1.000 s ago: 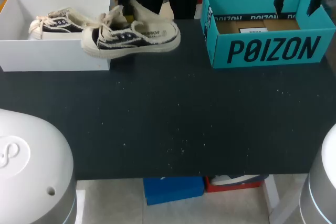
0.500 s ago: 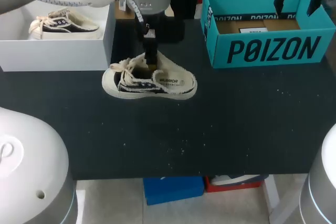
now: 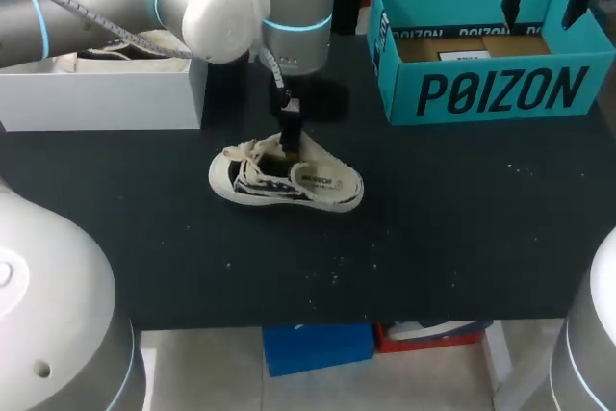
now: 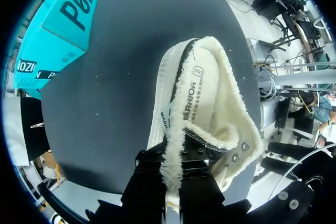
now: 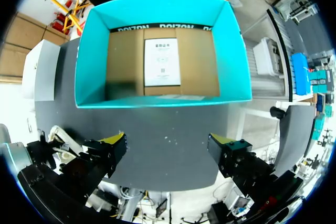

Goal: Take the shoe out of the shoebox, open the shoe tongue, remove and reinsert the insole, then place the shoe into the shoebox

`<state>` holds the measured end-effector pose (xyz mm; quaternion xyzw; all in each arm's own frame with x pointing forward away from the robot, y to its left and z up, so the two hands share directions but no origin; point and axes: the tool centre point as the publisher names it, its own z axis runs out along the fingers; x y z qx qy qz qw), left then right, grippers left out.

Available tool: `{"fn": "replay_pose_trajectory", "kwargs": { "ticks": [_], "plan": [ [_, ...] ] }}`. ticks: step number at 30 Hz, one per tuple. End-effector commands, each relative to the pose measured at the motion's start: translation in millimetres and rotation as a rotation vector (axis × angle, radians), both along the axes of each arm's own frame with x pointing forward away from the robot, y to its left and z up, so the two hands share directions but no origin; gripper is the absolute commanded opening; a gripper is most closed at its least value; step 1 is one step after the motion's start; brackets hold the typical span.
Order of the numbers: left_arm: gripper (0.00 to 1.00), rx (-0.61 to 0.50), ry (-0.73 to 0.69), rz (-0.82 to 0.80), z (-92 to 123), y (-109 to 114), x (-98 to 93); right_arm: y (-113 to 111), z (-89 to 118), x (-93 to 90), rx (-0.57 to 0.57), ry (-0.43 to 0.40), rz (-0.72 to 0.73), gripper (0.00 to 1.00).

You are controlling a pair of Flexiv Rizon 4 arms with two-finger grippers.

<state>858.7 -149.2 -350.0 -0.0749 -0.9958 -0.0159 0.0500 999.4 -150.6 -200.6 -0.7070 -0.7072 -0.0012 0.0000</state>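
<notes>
One shoe (image 3: pixel 286 180) stands at frame centre on the table (image 3: pixel 433 238), outside the white shoebox (image 3: pixel 106 103) at upper left, whose contents are mostly hidden by the left arm (image 3: pixel 96 7). Removal is judged complete. Left gripper (image 3: pixel 289 140) is closed on the shoe's fleecy collar. Right gripper (image 5: pixel 168 153) hangs wide open and empty above the teal box (image 3: pixel 500 93) at upper right, which holds only a paper slip (image 5: pixel 161 61). Next is opening the tongue, which requires a regrip near the laces (image 3: pixel 241 153).

On the left gripper (image 4: pixel 173 177), a yellow tip shows inside the shoe (image 4: pixel 205 93) opening, the collar pinched between the fingers; the toe lies in view to the left.
</notes>
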Motion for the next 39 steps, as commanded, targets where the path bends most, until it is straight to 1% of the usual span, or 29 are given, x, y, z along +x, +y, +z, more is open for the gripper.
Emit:
{"fn": "replay_pose_trajectory", "kwargs": {
  "ticks": [1, 3, 6, 11, 13, 15, 17, 21, 24, 25, 29, 30, 32, 35, 36, 37, 39],
  "plan": [
    [0.0, 0.006, 0.068, 0.01, -24, -14, 6.2, 0, 0, 0.2, -0.001, 0.001, 0.0, 1.0],
    [0.0, 0.009, 0.06, 0.0, -25, -18, 4.0, 0, 0, 0.2, -0.001, 0.001, 0.0, 1.0],
    [0.0, 0.008, 0.077, 0.012, -32, -21, 2.2, 0, 0, 0.2, -0.001, 0.001, 0.0, 1.0],
    [0.0, 0.005, 0.118, 0.037, -38, -23, -0.8, 0, 0, 0.2, -0.001, 0.001, 0.0, 1.0],
    [1.0, 0.002, 0.11, 0.033, -36, -25, -0.9, 0, 0, 0.2, -0.001, 0.001, 0.0, 1.0],
    [1.0, -0.011, 0.106, 0.044, -29, -27, -2.3, 0, 0, 0.2, -0.001, 0.001, 0.0, 1.0],
    [1.0, -0.056, 0.115, 0.047, -18, -29, -4.9, 0, 0, 0.2, -0.001, 0.001, 0.0, 1.0],
    [1.0, -0.203, 0.113, 0.039, 15, -34, -13.0, 0, 0, 0.2, -0.001, 0.001, 0.0, 1.0],
    [1.0, -0.3, 0.129, 0.032, 37, -31, -19.3, 0, 0, 0.2, -0.001, 0.001, 0.0, 1.0],
    [1.0, -0.324, 0.136, 0.034, 42, -30, -20.5, 0, 0, 0.2, -0.001, 0.001, 0.0, 1.0],
    [1.0, -0.48, 0.136, -0.004, 70, -14, -27.2, 0, 0, 0.2, -0.001, 0.001, 0.0, 1.0],
    [1.0, -0.505, 0.138, -0.009, 74, -11, -27.7, 0, 0, 0.2, -0.001, 0.001, 0.0, 1.0],
    [1.0, -0.576, 0.123, -0.007, 85, 2, -27.0, 0, 0, 0.2, -0.001, 0.001, 0.0, 1.0],
    [1.0, -0.666, 0.12, 0.006, 95, 18, -24.2, 0, 0, 0.2, -0.001, 0.001, 0.0, 1.0],
    [1.0, -0.706, 0.111, -0.006, 100, 26, -23.6, 0, 0, 0.2, -0.001, 0.001, 0.0, 1.0],
    [1.0, -0.718, 0.106, -0.01, 102, 29, -23.4, 0, 0, 0.2, -0.001, 0.001, 0.0, 1.0],
    [1.0, -0.777, 0.093, -0.029, 109, 42, -24.2, 0, 0, 0.2, -0.001, 0.001, 0.0, 1.0]
  ]
}}
